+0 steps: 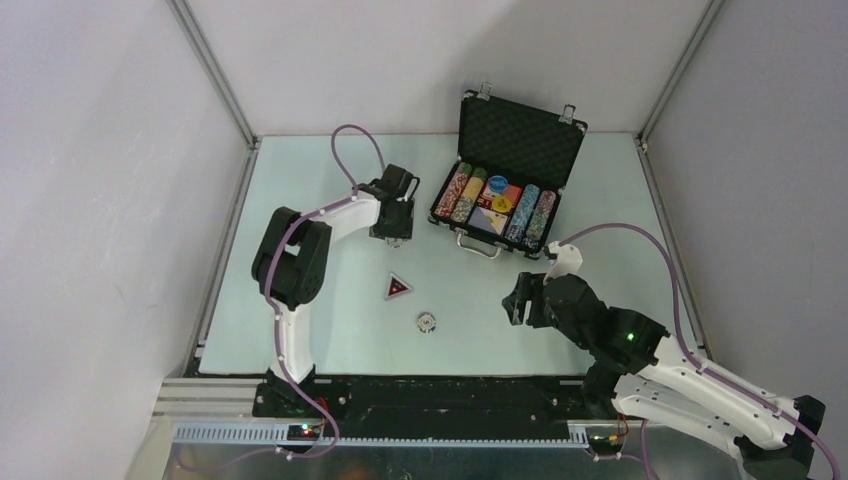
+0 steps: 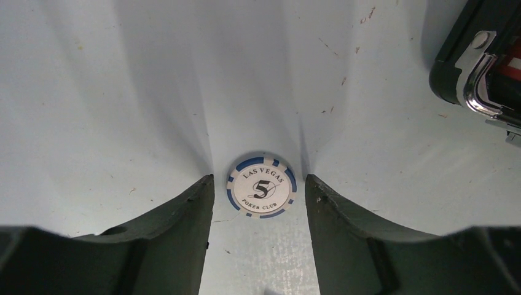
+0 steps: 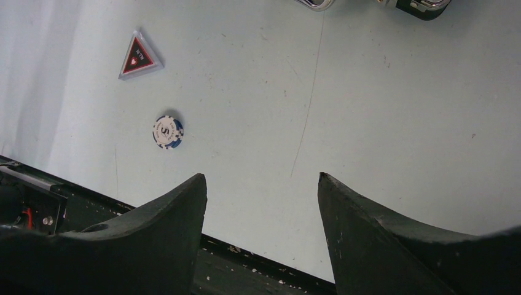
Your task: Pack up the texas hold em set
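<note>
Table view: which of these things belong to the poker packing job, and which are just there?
Job: open briefcase, triangular piece, loose chip, chip under the left hand.
Not the job: purple cables, frame posts.

Poker chip [image 2: 261,186], white face: "LAS VEGAS", big "5", "POKER CLUB" (blue-edged). Triangular piece [image 3: 137,56]: lettering too small to read.

We enter: table top [image 2: 110,98], pale matt sheet, smooth, lightly scuffed and speckled; poker chip [image 2: 262,185], smooth plastic with a printed face and low sheen; briefcase [image 1: 520,140], black, lid lined with dimpled matt foam; its handle [image 2: 476,92], bright polished metal; triangular piece [image 3: 136,56], dark face inside a clear glossy plastic rim; left gripper [image 2: 258,179], fingers of matt dark plastic, slightly grainy.
</note>
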`<action>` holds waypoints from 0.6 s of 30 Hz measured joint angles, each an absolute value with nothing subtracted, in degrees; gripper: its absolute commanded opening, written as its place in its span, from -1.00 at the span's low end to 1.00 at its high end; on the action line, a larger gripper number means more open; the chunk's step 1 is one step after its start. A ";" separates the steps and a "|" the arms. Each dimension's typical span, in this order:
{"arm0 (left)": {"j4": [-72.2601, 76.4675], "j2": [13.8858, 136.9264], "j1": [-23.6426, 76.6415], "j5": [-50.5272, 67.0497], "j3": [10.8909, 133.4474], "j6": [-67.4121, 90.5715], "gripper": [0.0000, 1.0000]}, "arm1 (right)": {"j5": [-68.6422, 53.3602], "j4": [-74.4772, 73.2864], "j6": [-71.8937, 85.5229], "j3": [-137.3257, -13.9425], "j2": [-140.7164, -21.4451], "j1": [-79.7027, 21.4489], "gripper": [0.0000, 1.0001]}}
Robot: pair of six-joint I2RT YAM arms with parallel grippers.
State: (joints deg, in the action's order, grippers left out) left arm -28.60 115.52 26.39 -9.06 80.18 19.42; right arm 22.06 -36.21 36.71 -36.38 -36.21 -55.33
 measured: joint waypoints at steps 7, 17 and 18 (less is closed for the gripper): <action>-28.58 115.52 26.39 -9.04 80.18 19.42 0.23 | 22.04 -36.21 36.71 -36.38 -36.21 -55.33 0.41; -28.49 115.52 26.39 -8.97 80.16 19.42 0.12 | 22.02 -36.16 36.71 -36.38 -36.21 -55.33 0.41; -28.49 115.52 26.39 -8.95 80.16 19.42 0.12 | 22.02 -36.16 36.71 -36.38 -36.23 -55.33 0.41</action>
State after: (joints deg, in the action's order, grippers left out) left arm -28.49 115.52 26.39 -8.95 80.16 19.42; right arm 22.02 -36.16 36.71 -36.38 -36.23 -55.33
